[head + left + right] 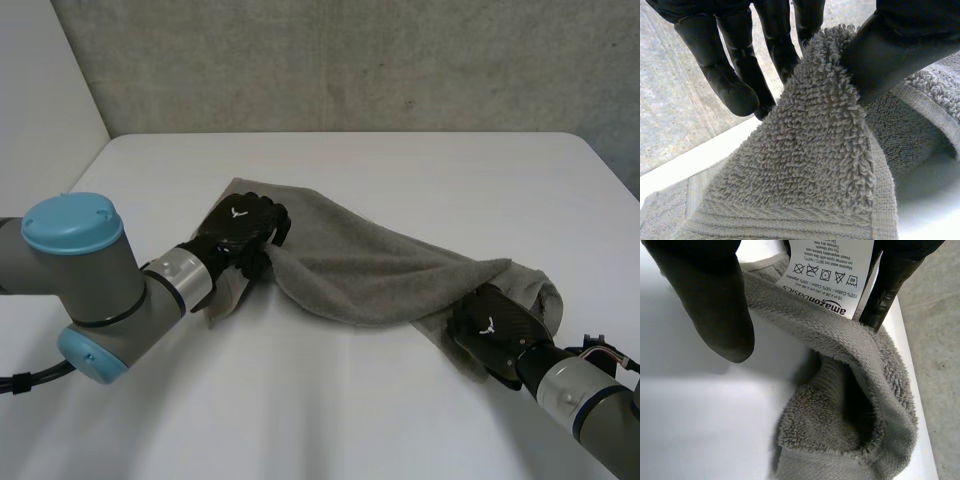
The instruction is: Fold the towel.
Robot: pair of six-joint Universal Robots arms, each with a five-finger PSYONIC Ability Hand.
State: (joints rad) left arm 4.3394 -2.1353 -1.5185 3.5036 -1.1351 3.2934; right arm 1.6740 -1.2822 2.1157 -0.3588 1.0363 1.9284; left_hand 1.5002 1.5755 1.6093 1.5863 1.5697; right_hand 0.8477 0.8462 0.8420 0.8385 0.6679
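Limp towel (380, 270) held at one end over the table (400, 170).
A corner is pinched by the left hand (238, 228), the labelled end touched by the right hand (492, 330); soft and light, it sags between, so corners are best grasped.

**Right wrist view.** The right hand (710, 305) touches the grey towel (850, 405), seen along the palm. A white care label (826, 275) hangs from the towel's hem under the palm. The thumb stands on one side of the label, and a finger (885, 290) touches the towel just on the other side. Beyond the label the towel bunches into a hollow fold on the white table (700, 420). Grey floor (940, 340) lies past the table edge on the label's finger side.
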